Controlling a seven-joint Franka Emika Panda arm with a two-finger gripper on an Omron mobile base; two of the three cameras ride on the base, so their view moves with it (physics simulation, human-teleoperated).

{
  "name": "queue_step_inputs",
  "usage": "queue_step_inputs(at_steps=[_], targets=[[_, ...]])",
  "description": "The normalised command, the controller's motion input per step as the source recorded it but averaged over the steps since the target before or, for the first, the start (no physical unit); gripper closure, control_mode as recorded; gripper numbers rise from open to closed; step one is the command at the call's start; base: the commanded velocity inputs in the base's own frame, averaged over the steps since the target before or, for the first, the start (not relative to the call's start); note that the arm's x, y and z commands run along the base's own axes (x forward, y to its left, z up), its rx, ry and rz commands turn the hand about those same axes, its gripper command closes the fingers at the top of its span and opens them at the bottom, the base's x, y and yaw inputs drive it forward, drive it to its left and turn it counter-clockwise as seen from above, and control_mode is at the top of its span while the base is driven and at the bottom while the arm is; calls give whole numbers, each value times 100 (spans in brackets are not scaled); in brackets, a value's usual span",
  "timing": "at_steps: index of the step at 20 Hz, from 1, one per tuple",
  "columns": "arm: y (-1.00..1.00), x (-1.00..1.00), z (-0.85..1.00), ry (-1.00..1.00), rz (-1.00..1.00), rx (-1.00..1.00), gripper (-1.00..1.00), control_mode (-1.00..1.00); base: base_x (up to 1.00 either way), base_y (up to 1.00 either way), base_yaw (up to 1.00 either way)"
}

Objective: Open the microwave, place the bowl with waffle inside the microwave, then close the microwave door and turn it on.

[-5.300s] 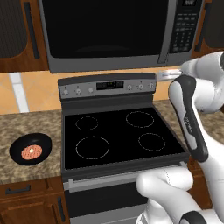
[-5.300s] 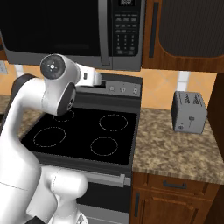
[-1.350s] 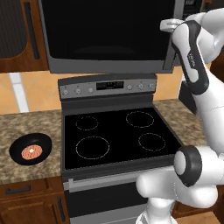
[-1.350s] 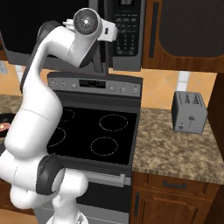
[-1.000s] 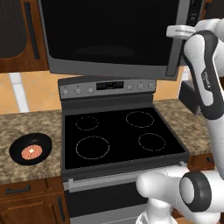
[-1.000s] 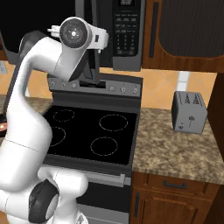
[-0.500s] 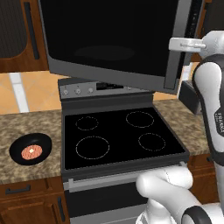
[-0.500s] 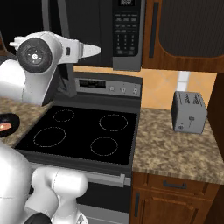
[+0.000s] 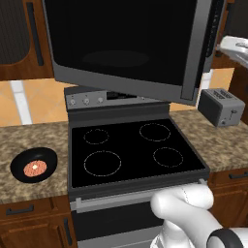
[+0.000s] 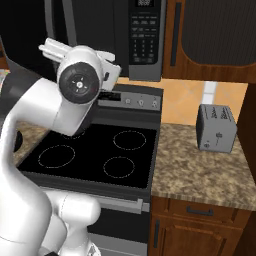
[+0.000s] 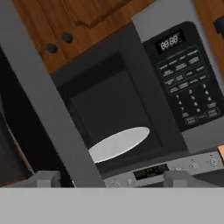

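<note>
The microwave [image 11: 131, 109] stands open, showing its white turntable [image 11: 118, 143] and the button panel [image 11: 188, 87] at its right. The microwave door [image 9: 121, 43] is swung out over the stove, with its grey handle [image 9: 191, 48] at the free edge; its frame [image 11: 48, 100] crosses the hand view diagonally. My gripper [image 11: 113, 180] is open in front of the cavity, apart from the door, with nothing between its fingers. The black bowl [image 9: 34, 164] sits on the counter left of the stove, holding the reddish waffle [image 9: 35, 167].
A black glass stove [image 9: 135, 150] lies below the microwave. A grey toaster [image 10: 216, 127] stands on the granite counter [image 10: 200, 175] to the right. Brown wooden cabinets [image 10: 215, 35] flank the microwave. My arm's big joint [image 10: 80, 82] hangs over the stove's left side.
The door has swung further out. My gripper was shut on the door handle, has let go and now stands open. The arm has pulled back and to the right.
</note>
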Motion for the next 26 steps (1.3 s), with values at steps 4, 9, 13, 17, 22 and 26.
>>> queue_step_inputs(at_steps=[4, 9, 13, 17, 22, 26], targets=[[-100, 5, -1, 14, 0, 30, -100, -100, 0, 0, 0], [-39, 36, -11, 12, 9, 4, -100, -100, 0, 0, 0], [32, 55, -8, 15, 16, 3, -100, -100, 0, 0, 0], [40, 52, -12, 5, 16, 11, -100, -100, 0, 0, 0], [6, 21, -15, 4, 18, 5, -100, -100, 0, 0, 0], [4, 37, -2, 10, 16, 10, -100, -100, 0, 0, 0]])
